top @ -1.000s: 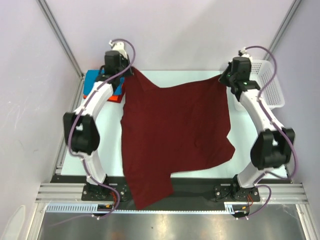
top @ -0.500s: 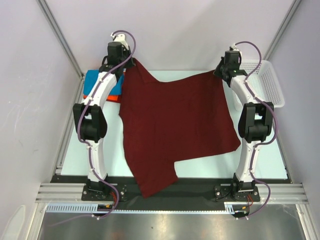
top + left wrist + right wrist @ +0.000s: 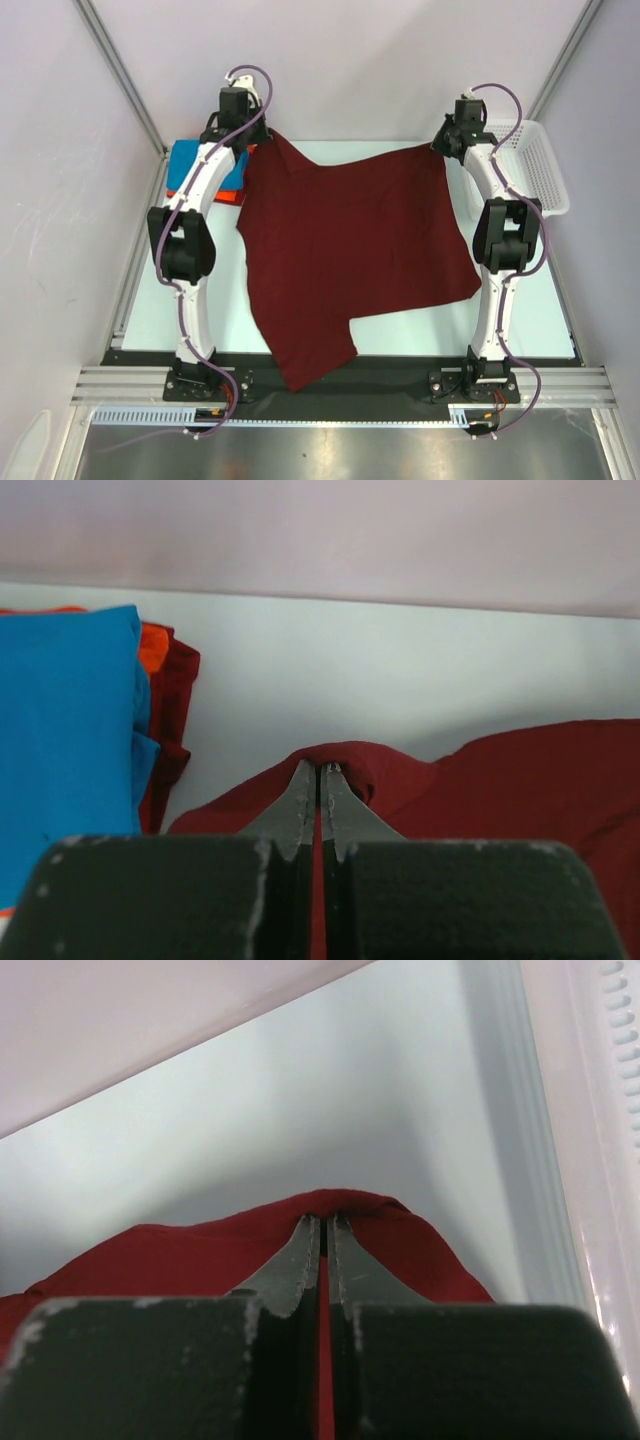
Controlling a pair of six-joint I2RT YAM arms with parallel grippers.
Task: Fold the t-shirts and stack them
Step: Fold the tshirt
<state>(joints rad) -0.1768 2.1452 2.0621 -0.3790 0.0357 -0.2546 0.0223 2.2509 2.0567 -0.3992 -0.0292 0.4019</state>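
The dark maroon t-shirt (image 3: 350, 250) lies spread over the table, its near part hanging over the front edge. My left gripper (image 3: 262, 135) is shut on its far left corner, seen in the left wrist view (image 3: 320, 770) with cloth (image 3: 500, 780) pinched between the jaws. My right gripper (image 3: 440, 146) is shut on its far right corner, seen in the right wrist view (image 3: 323, 1220) with cloth (image 3: 150, 1250) around the jaws. The folded bright blue t-shirt (image 3: 200, 165) lies on the orange-red t-shirt (image 3: 232, 196) at the far left; both show in the left wrist view, blue (image 3: 60, 730) and orange-red (image 3: 152, 645).
A white mesh basket (image 3: 535, 165) stands at the far right, its side showing in the right wrist view (image 3: 610, 1110). The back wall is just beyond both grippers. A dark red folded edge (image 3: 175, 710) lies under the blue shirt.
Both grippers have moved toward the far edge and drawn the maroon shirt back over the table. Less of the cloth now hangs over the front edge.
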